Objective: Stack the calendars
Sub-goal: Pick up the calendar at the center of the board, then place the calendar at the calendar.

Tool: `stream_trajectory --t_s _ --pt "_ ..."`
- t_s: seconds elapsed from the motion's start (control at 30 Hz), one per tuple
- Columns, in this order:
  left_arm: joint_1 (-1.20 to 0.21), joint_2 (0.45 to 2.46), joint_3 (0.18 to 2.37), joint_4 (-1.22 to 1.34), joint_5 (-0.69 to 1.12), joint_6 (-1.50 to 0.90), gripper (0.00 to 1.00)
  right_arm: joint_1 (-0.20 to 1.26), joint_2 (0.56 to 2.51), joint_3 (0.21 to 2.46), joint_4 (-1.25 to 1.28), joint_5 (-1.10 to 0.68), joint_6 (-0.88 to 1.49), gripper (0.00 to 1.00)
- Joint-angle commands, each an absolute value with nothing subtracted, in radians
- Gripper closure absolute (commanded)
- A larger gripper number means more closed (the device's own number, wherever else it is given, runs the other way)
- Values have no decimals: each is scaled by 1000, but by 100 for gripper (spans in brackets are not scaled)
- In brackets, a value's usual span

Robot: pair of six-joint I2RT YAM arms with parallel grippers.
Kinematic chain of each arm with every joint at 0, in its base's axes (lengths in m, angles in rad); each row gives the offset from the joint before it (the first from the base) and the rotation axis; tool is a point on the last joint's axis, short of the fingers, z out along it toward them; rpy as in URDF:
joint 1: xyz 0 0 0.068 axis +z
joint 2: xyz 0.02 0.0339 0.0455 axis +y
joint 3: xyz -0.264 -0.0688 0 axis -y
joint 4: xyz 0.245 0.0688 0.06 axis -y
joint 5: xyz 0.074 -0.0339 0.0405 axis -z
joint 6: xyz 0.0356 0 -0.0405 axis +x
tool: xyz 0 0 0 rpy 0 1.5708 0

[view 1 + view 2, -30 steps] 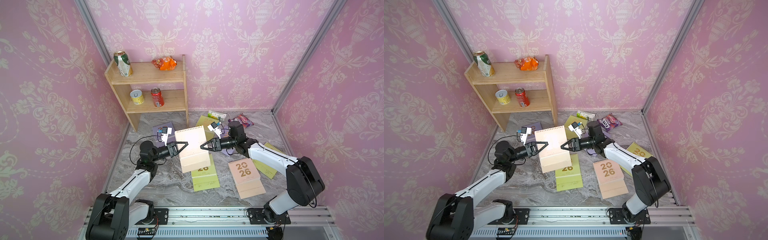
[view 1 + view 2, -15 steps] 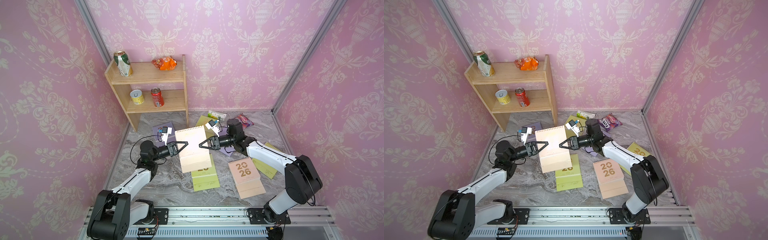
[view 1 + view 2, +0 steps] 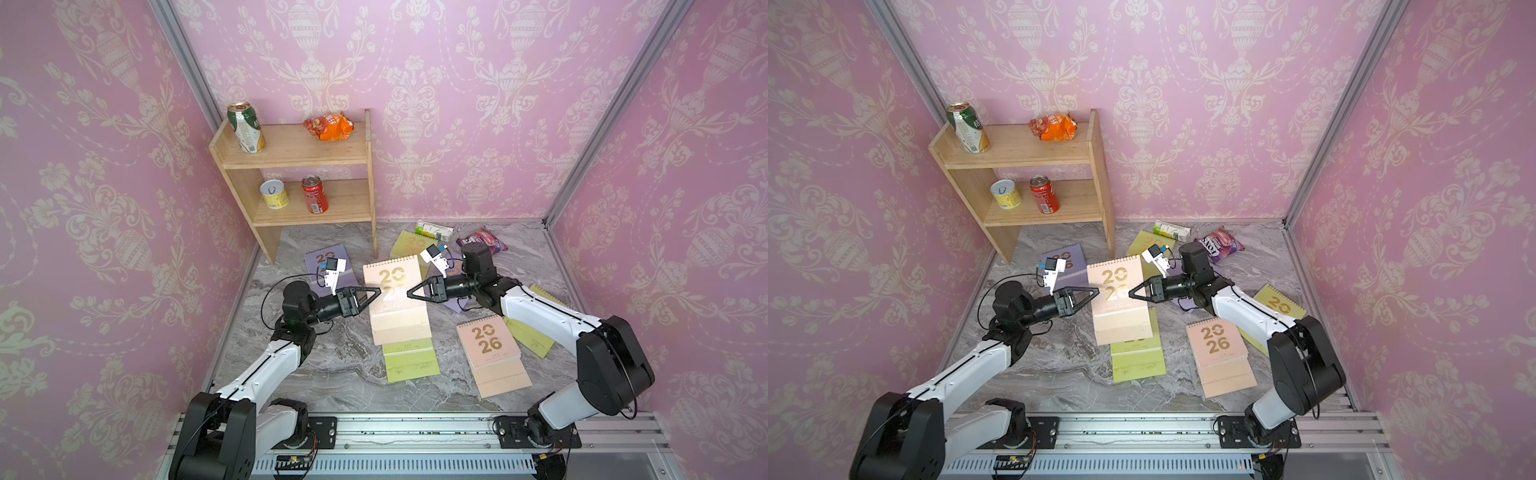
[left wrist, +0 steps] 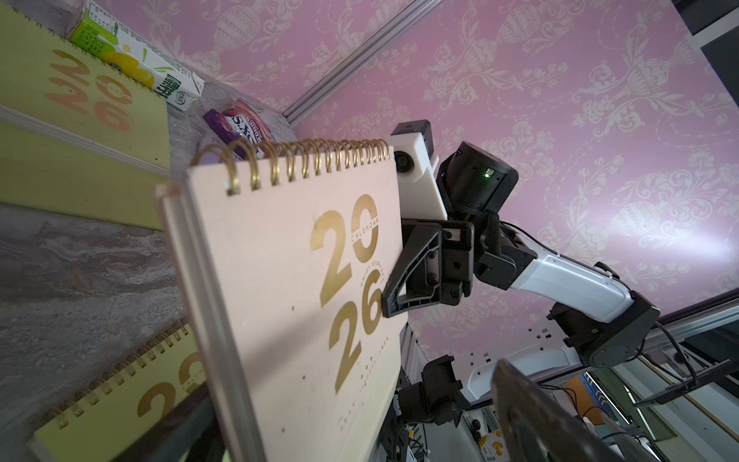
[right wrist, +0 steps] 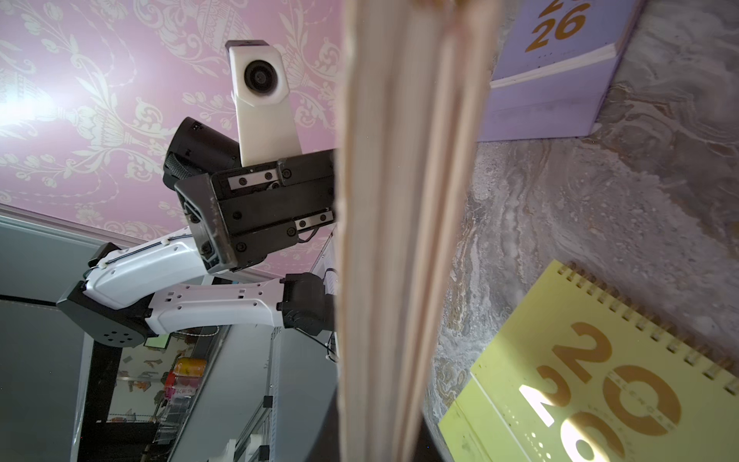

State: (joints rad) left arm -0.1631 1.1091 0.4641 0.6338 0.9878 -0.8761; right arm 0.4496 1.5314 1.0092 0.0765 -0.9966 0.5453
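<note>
My right gripper [image 3: 409, 293] is clamped on the right edge of the peach calendar [image 3: 392, 286]. In the left wrist view its finger pinches the cover beside the gold "26". My left gripper [image 3: 377, 290] stands open at the opposite edge, jaws wide apart with the card between them, gripping nothing.

So the calendar hangs mid-frame, tilted and clear of the table [image 3: 332, 365], on that single edge-pinch. Its lower flap droops over the yellow-green calendar [image 3: 411, 361] lying just below centre.

My worry is that a one-sided hold on a floppy, hinged thing may let it swing or slip out and land skewed. A hasty descent could also snag the open left jaws, or nudge the second peach calendar [image 3: 488, 340] at lower right.
</note>
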Motion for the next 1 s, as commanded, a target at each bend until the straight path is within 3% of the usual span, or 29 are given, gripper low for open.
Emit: stream_trajectory --t_s 0.0,0.17,0.43,0.97 --pt "-169 1050 532 395 864 -702 1 434 1472 983 -8 -946 500 100" --pt "-169 1011 608 55 635 -535 1 436 1444 900 -11 -917 526 100" --pt "-169 1014 608 73 633 -538 1 440 1443 794 54 -924 574 100" --pt "-170 1001 587 85 647 -550 1 480 1584 793 65 -909 551 100"
